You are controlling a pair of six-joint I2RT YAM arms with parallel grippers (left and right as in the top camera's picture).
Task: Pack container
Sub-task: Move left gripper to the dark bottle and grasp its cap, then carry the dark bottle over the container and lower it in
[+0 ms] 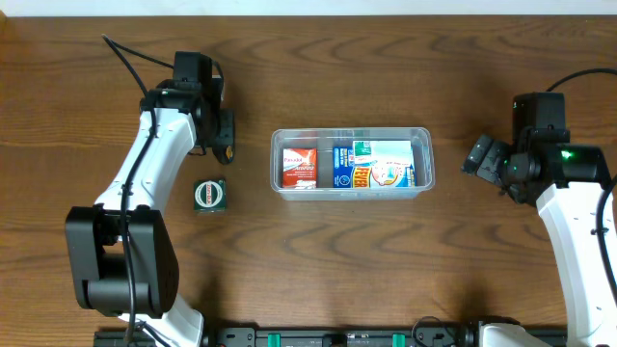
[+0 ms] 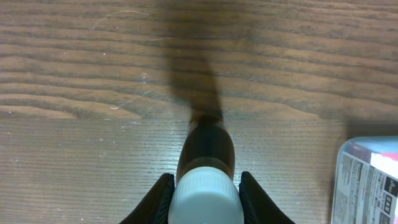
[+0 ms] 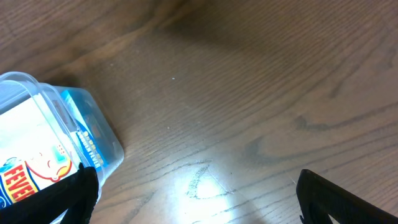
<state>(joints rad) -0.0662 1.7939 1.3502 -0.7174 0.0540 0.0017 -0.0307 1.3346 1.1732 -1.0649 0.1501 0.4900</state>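
- Spanning every view, the brown wood-grain desk [image 1: 386,280] has a matte, streaked surface.
- Two white-and-black arms stand at opposite sides, each about equally near one short end of the tub.
- The clear, colourless plastic container [image 1: 349,134], a shallow rectangle with rounded corners and a rim, sits mid-desk with its long axis running left to right. It lies directly to the right of the left end effector [image 2: 205,199], and its corner shows at the right edge of the left wrist view.
- The right end effector [image 3: 199,193] hangs just beyond the tub's right end with its black fingers spread wide and nothing between them.
- A blue-and-white printed cardboard box [image 1: 376,166] fills the tub's right and middle.
- A red-orange cardboard box [image 1: 300,166] lies beside it at the left end.
- A small dark-green square packet [image 1: 209,195] rests on the desk left of the tub, near the left arm.
- A small, smooth, dark-brown round bottle with a white cap [image 2: 205,149] is clamped between the left fingers, pointing away from the camera. The carry probably goes rightward over the near short wall, and spare room inside looks tight.
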